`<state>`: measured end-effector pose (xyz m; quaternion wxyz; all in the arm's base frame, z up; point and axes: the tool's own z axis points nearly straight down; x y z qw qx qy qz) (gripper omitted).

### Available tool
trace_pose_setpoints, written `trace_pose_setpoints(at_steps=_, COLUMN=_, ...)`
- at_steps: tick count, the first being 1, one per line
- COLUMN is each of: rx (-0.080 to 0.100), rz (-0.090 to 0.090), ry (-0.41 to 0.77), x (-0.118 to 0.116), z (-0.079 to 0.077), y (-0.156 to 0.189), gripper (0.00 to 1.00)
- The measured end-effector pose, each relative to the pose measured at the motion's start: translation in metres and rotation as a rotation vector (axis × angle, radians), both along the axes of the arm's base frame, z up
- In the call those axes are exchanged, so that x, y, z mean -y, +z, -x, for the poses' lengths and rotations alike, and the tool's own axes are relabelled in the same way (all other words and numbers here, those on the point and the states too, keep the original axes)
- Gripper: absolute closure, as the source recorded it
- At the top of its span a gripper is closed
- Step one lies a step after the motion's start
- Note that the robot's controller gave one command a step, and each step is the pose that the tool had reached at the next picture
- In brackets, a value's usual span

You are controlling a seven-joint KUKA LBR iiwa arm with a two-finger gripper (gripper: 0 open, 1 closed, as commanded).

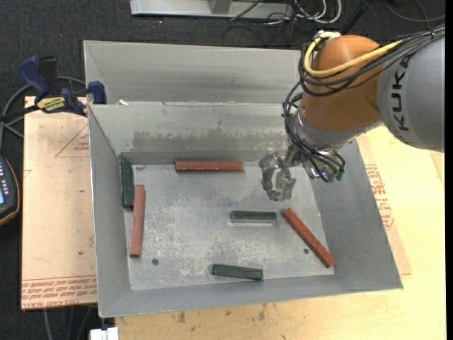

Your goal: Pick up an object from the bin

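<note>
My gripper (pixel 277 185) hangs over the right middle of the bin, its metal fingers pointing down with nothing seen between them. Just below it lies a short dark green bar (pixel 253 217), flat on the floor. To the right of that bar a long red-brown bar (pixel 308 237) slants toward the bin's lower right corner. Another red-brown bar (pixel 209 166) lies level to the gripper's left, near the back wall.
A dark green bar (pixel 237 272) lies near the front wall. Along the left wall a dark green bar (pixel 127 183) and a red-brown bar (pixel 136 220) lie upright side by side. The arm with its orange cover comes in from the upper right.
</note>
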<state>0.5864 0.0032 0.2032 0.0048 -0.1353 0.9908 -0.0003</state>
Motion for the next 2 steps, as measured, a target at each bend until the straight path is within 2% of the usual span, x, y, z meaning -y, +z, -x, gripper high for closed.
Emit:
trace_pose_setpoints(at_steps=1, rx=-0.006, rz=0.0, ry=-0.001, x=0.0, z=0.001, y=-0.003, gripper=0.0)
trace_pose_setpoints(at_steps=2, rx=-0.017, rz=-0.001, ry=0.029, x=0.013, z=0.02, y=-0.127, gripper=0.0)
